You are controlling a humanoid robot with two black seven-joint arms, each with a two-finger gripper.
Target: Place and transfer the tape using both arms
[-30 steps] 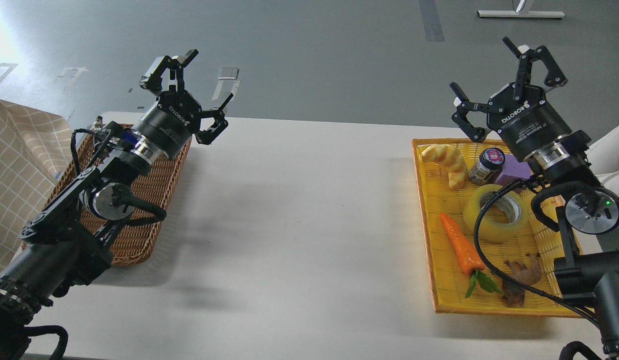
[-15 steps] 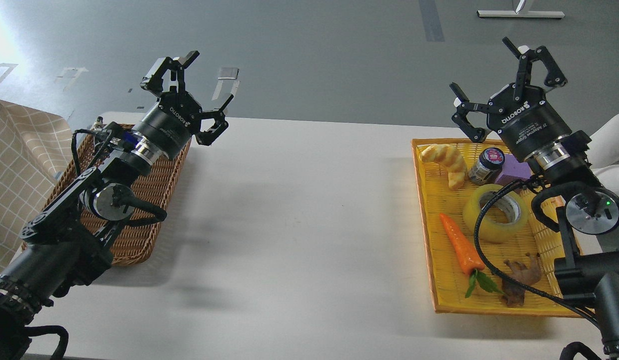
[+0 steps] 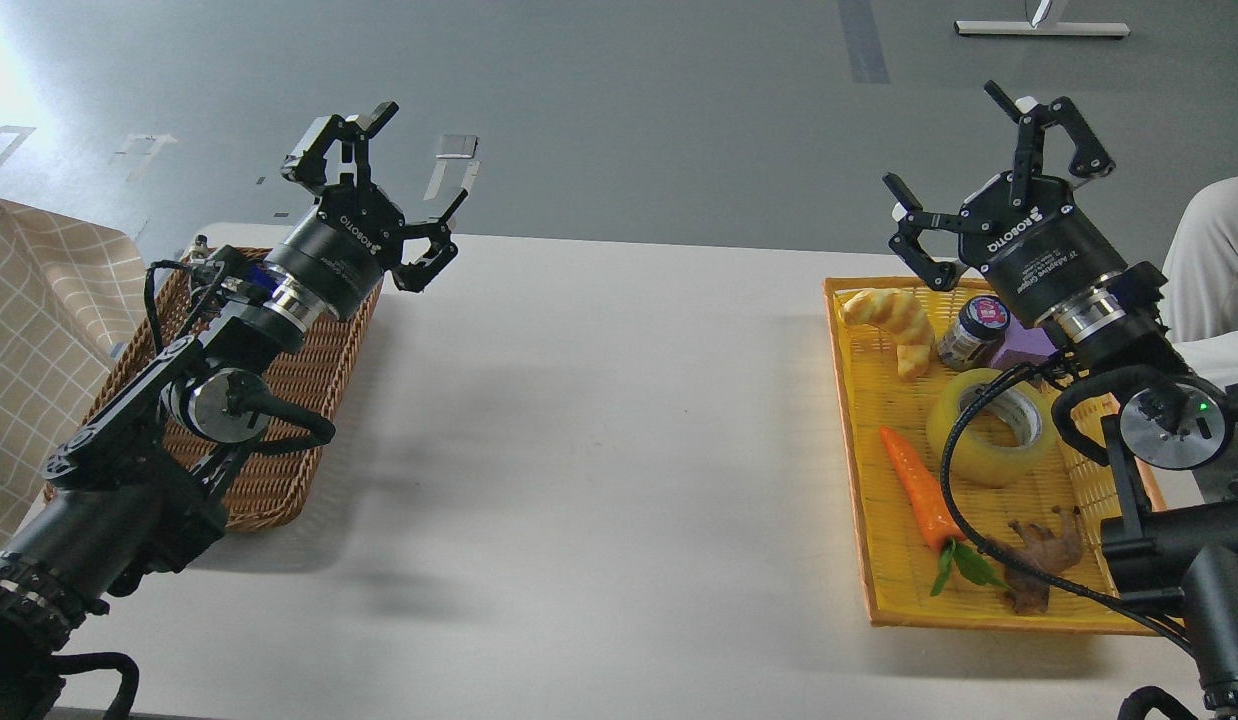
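Note:
The tape (image 3: 991, 427), a wide translucent yellowish roll with a grey-white core, lies flat in the yellow tray (image 3: 869, 480) at the right. My right gripper (image 3: 989, 170) is open and empty, raised above the tray's far end, up and behind the tape. A black cable of the right arm crosses in front of the roll. My left gripper (image 3: 384, 190) is open and empty, held above the far end of the brown wicker basket (image 3: 279, 440) at the left.
The tray also holds a croissant (image 3: 894, 325), a small dark jar (image 3: 974, 330), a purple block (image 3: 1024, 350), a toy carrot (image 3: 919, 490) and a brown animal figure (image 3: 1044, 550). A checked cloth (image 3: 29, 330) lies at far left. A person's pale clothing (image 3: 1214, 260) shows at the right edge.
My right gripper has moved very slightly to the left, still open. The pale clothing at the right edge has come further into view. The left arm has barely moved.

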